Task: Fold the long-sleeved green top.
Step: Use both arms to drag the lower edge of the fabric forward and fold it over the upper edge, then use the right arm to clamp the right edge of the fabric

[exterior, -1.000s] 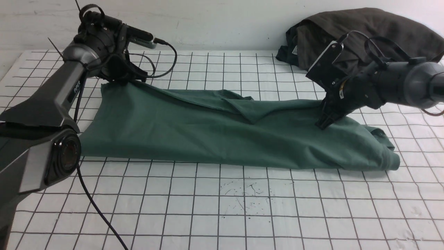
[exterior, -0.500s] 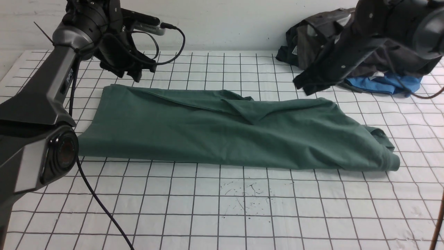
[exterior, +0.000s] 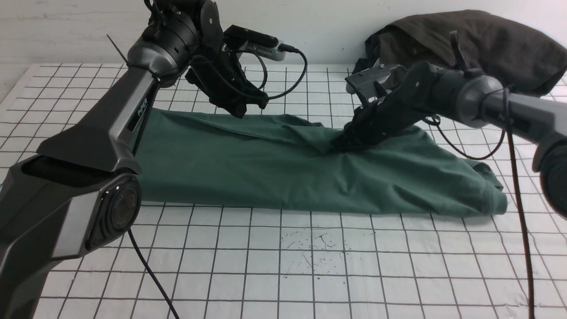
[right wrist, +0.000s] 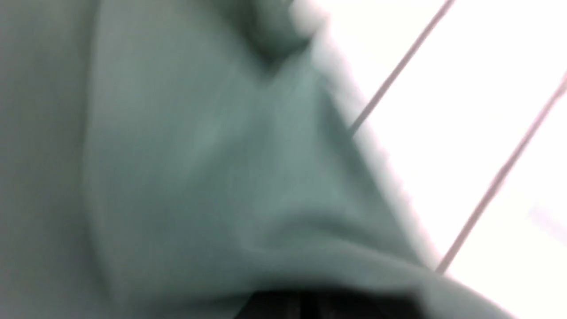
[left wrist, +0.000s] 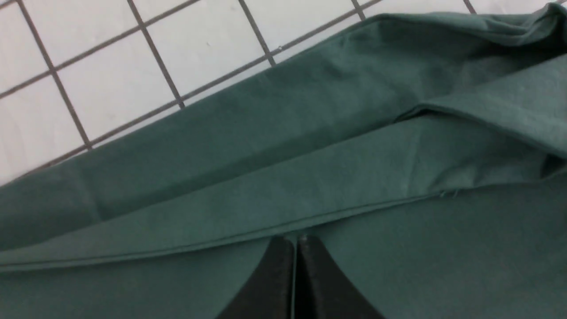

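Note:
The green long-sleeved top (exterior: 274,173) lies folded into a long band across the middle of the gridded table; its logo and neck label are hidden. My left gripper (exterior: 241,111) hangs over the top's far edge, left of centre. In the left wrist view the left gripper (left wrist: 294,241) is shut and empty, its tips just above a hem line of the top (left wrist: 398,248). My right gripper (exterior: 340,144) points down into a raised fold near the top's middle. The right wrist view is blurred, with the top (right wrist: 199,155) very close, and the right jaws cannot be made out.
A dark brown-grey bundled garment (exterior: 478,40) lies at the back right by the wall. The white gridded table (exterior: 283,266) stretches in front of the top. A cable (exterior: 518,199) hangs from the right arm down the right side.
Both arms moved off the top's far corners and swung inward. The left gripper is now left of centre over the far edge, the right down at the middle fold. The top's right end has moved slightly inward.

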Robot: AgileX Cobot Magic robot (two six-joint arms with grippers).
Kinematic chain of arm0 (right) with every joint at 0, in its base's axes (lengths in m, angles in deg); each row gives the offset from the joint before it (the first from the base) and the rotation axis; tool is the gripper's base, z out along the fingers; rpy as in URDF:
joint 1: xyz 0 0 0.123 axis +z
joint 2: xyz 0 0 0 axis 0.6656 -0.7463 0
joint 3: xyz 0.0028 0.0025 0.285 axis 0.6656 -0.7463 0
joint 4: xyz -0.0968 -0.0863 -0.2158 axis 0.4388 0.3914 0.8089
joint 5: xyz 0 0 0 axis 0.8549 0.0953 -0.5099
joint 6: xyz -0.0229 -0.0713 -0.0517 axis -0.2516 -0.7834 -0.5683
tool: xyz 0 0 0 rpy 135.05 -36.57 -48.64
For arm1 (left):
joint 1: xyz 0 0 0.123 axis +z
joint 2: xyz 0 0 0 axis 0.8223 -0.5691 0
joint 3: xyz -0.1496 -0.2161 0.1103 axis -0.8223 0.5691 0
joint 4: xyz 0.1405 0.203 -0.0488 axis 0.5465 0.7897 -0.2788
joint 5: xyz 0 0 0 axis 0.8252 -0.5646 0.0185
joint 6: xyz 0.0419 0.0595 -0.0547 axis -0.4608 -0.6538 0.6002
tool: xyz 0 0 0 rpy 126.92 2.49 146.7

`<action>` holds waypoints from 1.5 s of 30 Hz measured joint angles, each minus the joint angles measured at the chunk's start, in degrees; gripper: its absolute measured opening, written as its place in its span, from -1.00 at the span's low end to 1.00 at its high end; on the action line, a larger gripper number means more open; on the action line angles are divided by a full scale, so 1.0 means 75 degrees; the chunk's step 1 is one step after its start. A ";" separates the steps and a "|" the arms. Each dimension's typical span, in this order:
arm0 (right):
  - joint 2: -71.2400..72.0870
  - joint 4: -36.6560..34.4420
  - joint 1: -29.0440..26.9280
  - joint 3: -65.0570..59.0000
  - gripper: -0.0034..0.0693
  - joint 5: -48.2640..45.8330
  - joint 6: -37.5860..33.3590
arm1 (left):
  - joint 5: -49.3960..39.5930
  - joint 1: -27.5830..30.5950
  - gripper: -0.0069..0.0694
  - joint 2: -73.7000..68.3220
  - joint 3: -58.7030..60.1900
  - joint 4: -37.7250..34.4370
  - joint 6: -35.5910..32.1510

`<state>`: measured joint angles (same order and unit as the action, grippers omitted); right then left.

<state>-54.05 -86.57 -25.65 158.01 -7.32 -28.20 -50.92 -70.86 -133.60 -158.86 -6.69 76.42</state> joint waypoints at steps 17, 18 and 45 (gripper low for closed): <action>0.0959 0.1439 -0.0923 0.0445 -0.94 -0.2595 0.1536 | -0.0033 0.0073 -0.84 0.0203 0.0024 0.0143 -0.0024; 0.1024 0.1511 -0.0934 0.0434 -0.94 -0.2726 0.1453 | -0.0033 0.0077 -0.84 0.0203 0.0031 0.0154 -0.0024; 0.2434 0.1676 -0.3072 -0.1056 -0.25 -0.4563 0.2289 | 0.1336 0.1287 -0.84 1.1124 1.1345 0.1698 0.0896</action>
<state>-35.79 -74.00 -48.69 150.09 -41.54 -11.03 -40.90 -61.20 -50.16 -73.77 6.05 83.14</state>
